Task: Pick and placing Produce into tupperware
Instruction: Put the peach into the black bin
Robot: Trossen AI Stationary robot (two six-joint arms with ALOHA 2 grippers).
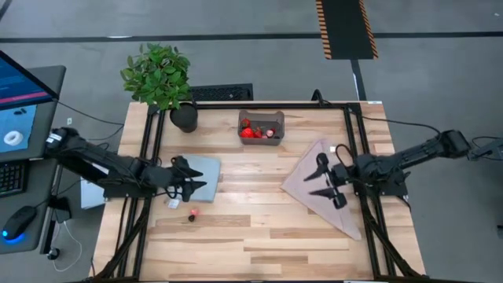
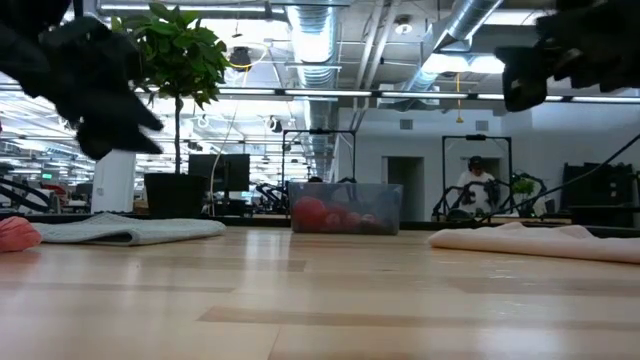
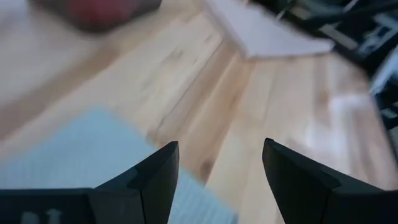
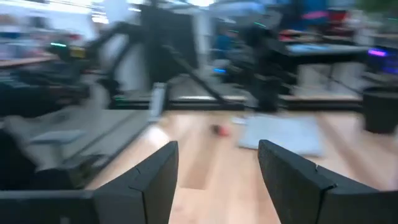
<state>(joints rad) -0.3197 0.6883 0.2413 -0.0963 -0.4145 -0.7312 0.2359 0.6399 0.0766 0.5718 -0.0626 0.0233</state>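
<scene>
The translucent grey tupperware (image 1: 260,126) stands near the table's far edge with red produce inside, one large bright red piece (image 2: 310,212) among them. Two tiny pieces (image 1: 193,214) lie on the bare wood near the left side, and one shows pink in the low view (image 2: 14,233). My left gripper (image 1: 192,178) hovers open above the pale blue-grey mat (image 1: 206,171); its wrist view shows the open fingers (image 3: 217,177) over the mat's edge (image 3: 74,149). My right gripper (image 1: 321,180) is open above the beige cloth (image 1: 318,161), raised off the table (image 4: 217,177).
A potted plant (image 1: 161,79) stands at the far left corner, left of the tub. The beige cloth (image 2: 530,240) covers the table's right part. A small pale scrap (image 1: 173,203) lies by the mat. Bare wood fills the middle and near side.
</scene>
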